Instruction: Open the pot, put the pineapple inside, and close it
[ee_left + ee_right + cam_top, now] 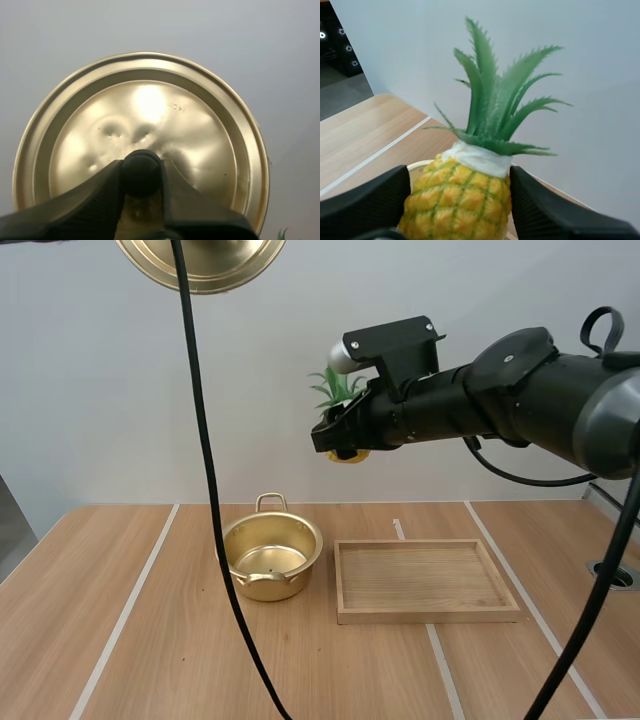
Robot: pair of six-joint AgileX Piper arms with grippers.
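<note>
The golden pot (270, 558) stands open and empty on the table, left of centre. Its golden lid (200, 262) hangs high above the table's left side; in the left wrist view my left gripper (141, 175) is shut on the lid's black knob (141, 170), the lid (145, 130) facing the wall. My right gripper (345, 436) is shut on the yellow pineapple (350, 452), held in the air up and to the right of the pot, its green leaves (335, 390) pointing up. In the right wrist view the black fingers (370, 200) pinch the pineapple (457, 200) from both sides, and the pot's rim peeks out beneath it.
A shallow wooden tray (427, 580) lies empty to the right of the pot. White lines (130, 605) run across the wooden tabletop. A round hole (614, 574) sits near the table's right edge.
</note>
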